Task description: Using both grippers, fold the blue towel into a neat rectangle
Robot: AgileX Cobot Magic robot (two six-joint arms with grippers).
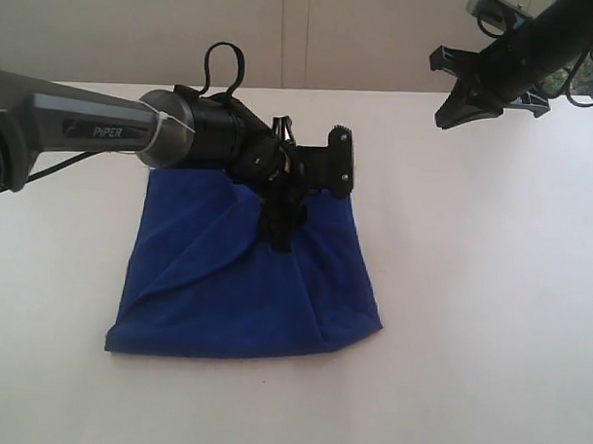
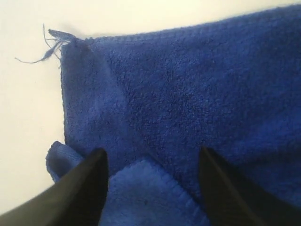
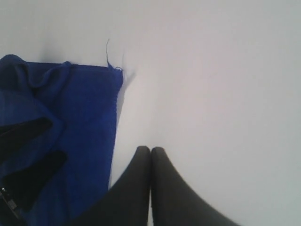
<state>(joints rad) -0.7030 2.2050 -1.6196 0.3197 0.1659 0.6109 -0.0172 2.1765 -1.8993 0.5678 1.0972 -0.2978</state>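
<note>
Blue towel (image 1: 245, 288) lies flat on the white table (image 1: 488, 316). It is doubled over into a rough four-sided shape, wider at its near edge than at its far edge, and not a clean rectangle yet. We see diagonal creases running from the far edge toward the near corners, and the near edge is fairly straight. In the left wrist view the towel (image 2: 188, 94) shows its terry pile, a corner with a loose thread (image 2: 44, 54) trailing onto bare table, and a lighter hemmed flap lying on top. In the right wrist view the towel (image 3: 80, 117) shows one straight side edge and a thin thread at its corner. The left gripper (image 1: 282, 231) points down over the towel's far edge, a bit right of the towel's middle. Its fingers are spread wide with nothing between them but cloth below. In its own view the left gripper (image 2: 153, 150) has the hemmed flap's edge lying between the two dark fingers. We cannot tell whether the tips touch the cloth. The left arm (image 1: 85, 127) reaches in from the towel's left, marked PiPER. The right gripper (image 1: 444, 118) sits well apart, beyond the towel's far right corner, raised over bare table. In its own view the right gripper (image 3: 150, 150) has its fingers pressed together, gripping nothing, just beside the towel's side edge.
</note>
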